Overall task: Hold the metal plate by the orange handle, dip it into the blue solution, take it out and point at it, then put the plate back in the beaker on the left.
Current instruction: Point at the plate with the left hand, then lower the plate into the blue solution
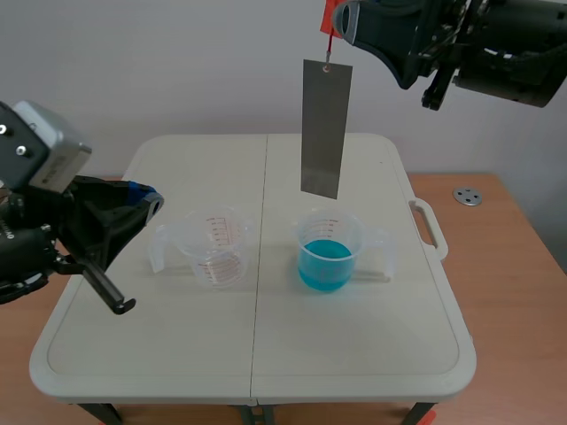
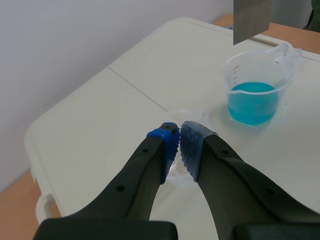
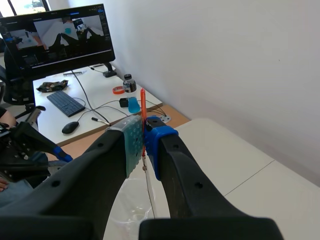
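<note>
A grey metal plate (image 1: 324,128) hangs upright from a thin orange handle (image 1: 329,22), its lower edge well above the beaker of blue solution (image 1: 328,252). My right gripper (image 1: 344,19) is raised high and shut on the orange handle (image 3: 143,117). In the left wrist view the plate's lower end (image 2: 252,19) shows above the blue beaker (image 2: 255,95). An empty clear beaker (image 1: 215,246) stands left of the blue one. My left gripper (image 1: 146,200) is shut on nothing, just left of the empty beaker, whose rim (image 2: 189,116) lies ahead of its fingertips.
The white folding table (image 1: 257,345) has a carry handle (image 1: 429,228) on its right edge. A small metal disc (image 1: 467,197) lies on the wooden surface beyond it. A desk with a monitor (image 3: 60,35) and keyboard (image 3: 66,103) shows in the right wrist view.
</note>
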You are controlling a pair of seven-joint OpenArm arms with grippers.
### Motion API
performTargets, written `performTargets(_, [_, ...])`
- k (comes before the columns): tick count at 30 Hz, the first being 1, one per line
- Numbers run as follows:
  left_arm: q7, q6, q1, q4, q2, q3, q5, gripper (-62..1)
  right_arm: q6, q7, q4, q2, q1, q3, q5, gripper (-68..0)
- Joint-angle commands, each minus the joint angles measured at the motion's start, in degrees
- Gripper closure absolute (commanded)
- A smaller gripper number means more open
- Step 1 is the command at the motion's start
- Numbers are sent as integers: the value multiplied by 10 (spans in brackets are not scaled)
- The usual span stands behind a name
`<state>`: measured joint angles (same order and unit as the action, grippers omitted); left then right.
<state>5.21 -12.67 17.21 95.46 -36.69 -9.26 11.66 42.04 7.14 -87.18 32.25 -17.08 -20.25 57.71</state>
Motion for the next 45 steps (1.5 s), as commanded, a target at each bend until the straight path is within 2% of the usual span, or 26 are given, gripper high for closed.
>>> performTargets(1, [15,1,37,18,-8,25,9,-68,7,-7,-12,11,-7,5,10,-13])
performTargets(10, [70,1,261,69,-19,179,10,-68,7,3,-12,10,3,5,10,-13])
performTargets(16, [103,9,376,70,-19,228,10,-68,7,3,-12,10,16,5,2,-13])
performTargets(22, [104,16,449,67,-4,230,9,-68,7,0,-11,10,24,5,-8,-13])
performTargets(29, [104,15,495,63,23,228,8,-68,7,-10,-9,10,28,5,-25,-13])
performTargets(41, [102,13,506,1,54,208,5,-68,7,-63,25,9,28,5,-75,-13])
performTargets(45, [104,13,506,-22,54,174,-15,-68,7,-69,33,3,28,3,-98,-13])
